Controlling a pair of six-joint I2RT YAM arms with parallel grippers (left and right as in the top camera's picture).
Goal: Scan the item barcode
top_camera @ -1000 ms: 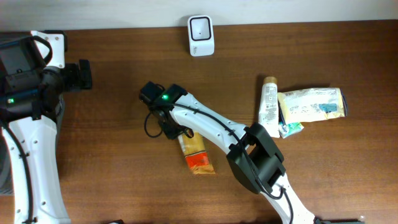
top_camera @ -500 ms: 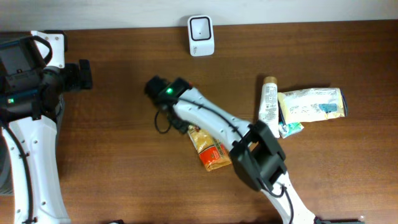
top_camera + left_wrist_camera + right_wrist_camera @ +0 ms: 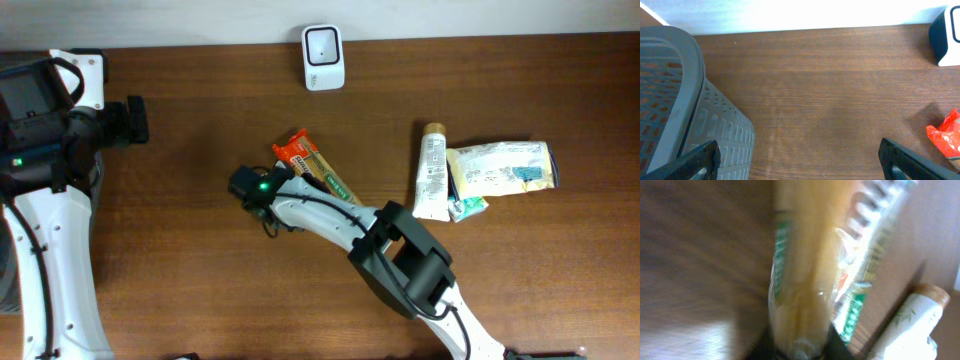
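Note:
The item is a long snack packet [image 3: 318, 172], yellow-tan with an orange end, and it points up-left toward the white barcode scanner [image 3: 323, 57] at the table's far edge. My right gripper [image 3: 280, 187] is shut on it. The blurred right wrist view shows the packet [image 3: 805, 280] running up from between the jaws of that gripper [image 3: 799, 352]. My left gripper [image 3: 799, 165] is open at the far left with nothing between its fingers. Its camera catches the scanner [image 3: 947, 35] and the packet's orange end [image 3: 945, 137].
A white tube with a tan cap [image 3: 433, 170], a pale pouch [image 3: 500, 168] and a small green pack [image 3: 468, 208] lie at the right. The tube [image 3: 910, 325] also appears by the right wrist. A grey perforated basket [image 3: 685, 100] stands beside the left gripper.
The packet lay pointing down-right below the right wrist; now it is swung round, orange end up-left toward the scanner. The right wrist shifted down-left. The left arm has not moved.

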